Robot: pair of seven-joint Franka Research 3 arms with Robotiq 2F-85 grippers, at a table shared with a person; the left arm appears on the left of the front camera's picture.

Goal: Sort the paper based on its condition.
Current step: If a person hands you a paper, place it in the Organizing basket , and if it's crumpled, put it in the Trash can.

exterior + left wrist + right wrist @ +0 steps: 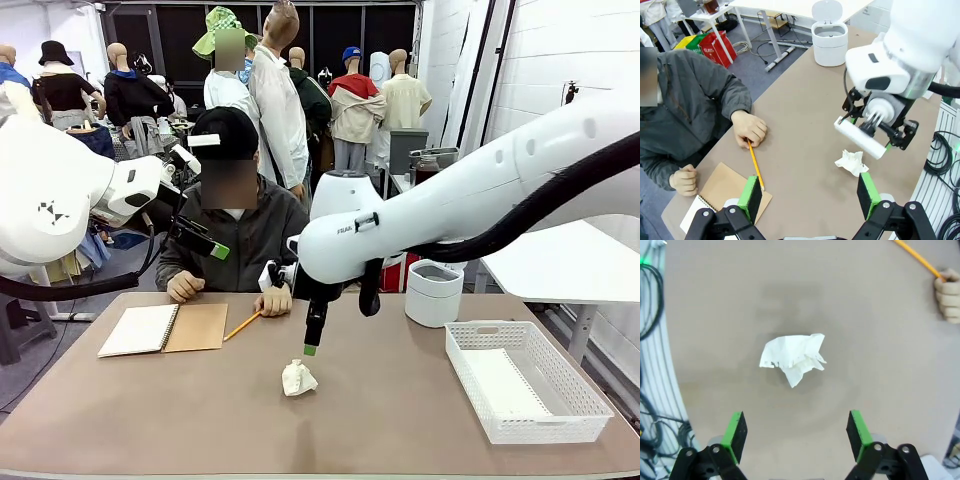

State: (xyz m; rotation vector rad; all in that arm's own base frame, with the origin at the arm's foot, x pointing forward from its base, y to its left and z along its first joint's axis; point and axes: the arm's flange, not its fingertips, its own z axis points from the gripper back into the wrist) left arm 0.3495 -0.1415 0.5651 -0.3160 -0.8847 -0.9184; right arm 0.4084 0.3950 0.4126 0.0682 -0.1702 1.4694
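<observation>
Surface: brown surface (150,410) in front of you, a person seated at its far side.
Paper: crumpled white paper sheet (298,378) lies mid-surface; in the right wrist view its longer axis runs side to side, a torn corner pointing toward the hand.
Right hand: right hand (311,349) hangs just above the paper, fingers spread wide, holding nothing.
Left hand: left hand (810,196) raised off the surface, fingers wide, holding nothing.
Basket: white mesh plastic basket (574,409) well to the right, a flat white sheet inside.
Person: one hand (273,300) holds a yellow pencil (242,325) beside an open tan-covered notebook (165,328).
</observation>
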